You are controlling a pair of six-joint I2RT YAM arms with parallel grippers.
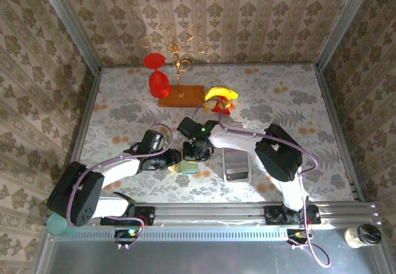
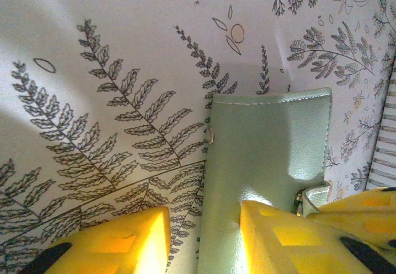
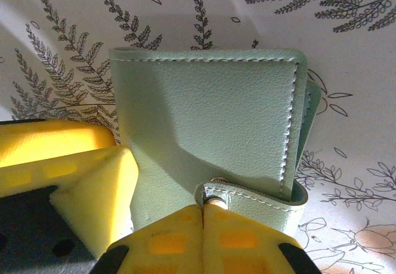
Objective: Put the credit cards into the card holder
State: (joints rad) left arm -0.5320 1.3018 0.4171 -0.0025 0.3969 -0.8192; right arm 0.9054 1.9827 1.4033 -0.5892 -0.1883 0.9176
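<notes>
The wallet [image 1: 187,167] lies flat on the table [image 1: 124,107], near the near edge at centre, closed, with the tray [image 1: 236,164] close on its right and apart from it. Both arms reach inward and meet over the wallet. The left gripper [image 1: 172,160] comes in from the left. In the left wrist view its fingers [image 2: 117,243] stand apart. One rests on the bare table left of the wallet [image 2: 266,144], and the other lies over the wallet's cover. The wallet's left edge runs between them, and the left gripper [image 2: 204,212] clamps nothing. The right gripper [image 1: 197,155] comes in from the far right. In the right wrist view its fingers [image 3: 167,243] are clenched together, pad against pad. The tips of the right gripper [image 3: 204,215] meet at the snap end of the tab [image 3: 247,193], which wraps over the wallet [image 3: 210,119] from its right edge. Whether the tab is pinched between the pads cannot be told. The wallet's stitched cover faces up.
</notes>
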